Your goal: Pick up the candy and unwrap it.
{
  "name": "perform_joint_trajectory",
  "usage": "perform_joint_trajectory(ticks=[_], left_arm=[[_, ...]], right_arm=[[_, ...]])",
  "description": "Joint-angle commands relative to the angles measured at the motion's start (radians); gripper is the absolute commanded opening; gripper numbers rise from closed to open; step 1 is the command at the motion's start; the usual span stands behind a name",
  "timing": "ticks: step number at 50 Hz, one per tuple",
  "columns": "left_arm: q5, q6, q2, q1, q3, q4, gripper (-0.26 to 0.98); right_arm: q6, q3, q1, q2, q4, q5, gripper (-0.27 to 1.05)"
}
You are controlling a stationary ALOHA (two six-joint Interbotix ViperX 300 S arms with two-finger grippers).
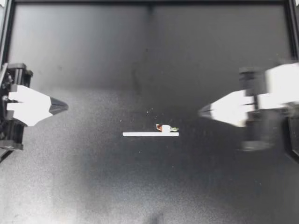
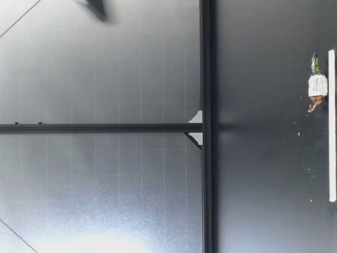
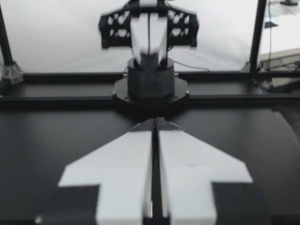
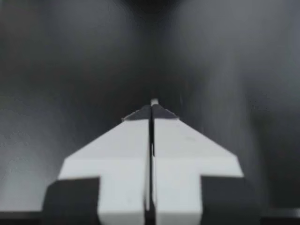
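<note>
Since the candy (image 1: 166,128) lay ungrasped at the centre of the bench (image 1: 93,177), our left claw (image 1: 64,106) at nine o'clock and right claw (image 1: 202,111) at three hung pressed together, empty.

my left end effector (image 1: 64,106) sits high at the bench's left edge and points toward the middle, its two fingers (image 3: 126,159) pressed flat together. my right end effector (image 1: 203,111) comes in from the right edge and reaches farther inward, its fingers (image 4: 187,154) likewise pressed together. the two tips face each other, well apart.
</note>
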Motion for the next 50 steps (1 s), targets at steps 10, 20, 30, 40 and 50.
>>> perform_joint_trajectory(ticks=[10, 20, 30, 40, 50], left_arm=[[-0.009, -0.002, 0.003, -0.002, -0.002, 0.002, -0.12], [-0.009, -0.005, 0.003, -0.003, 0.006, 0.002, -0.12], [-0.009, -0.006, 0.003, -0.003, 0.012, 0.002, -0.12], [-0.009, -0.014, 0.003, -0.002, 0.014, 0.002, -0.12], [-0.008, -0.018, 0.003, -0.002, 0.015, 0.002, -0.12]], right_arm=[[-0.003, -0.140, -0.014, 0.272, -0.002, 0.132, 0.00], [-0.006, -0.213, -0.014, 0.410, -0.003, 0.241, 0.33], [-0.006, -0.264, -0.015, 0.522, -0.008, 0.261, 0.47], [-0.006, -0.284, -0.015, 0.580, -0.008, 0.268, 0.47], [0.002, -0.282, -0.029, 0.606, -0.008, 0.275, 0.46]])
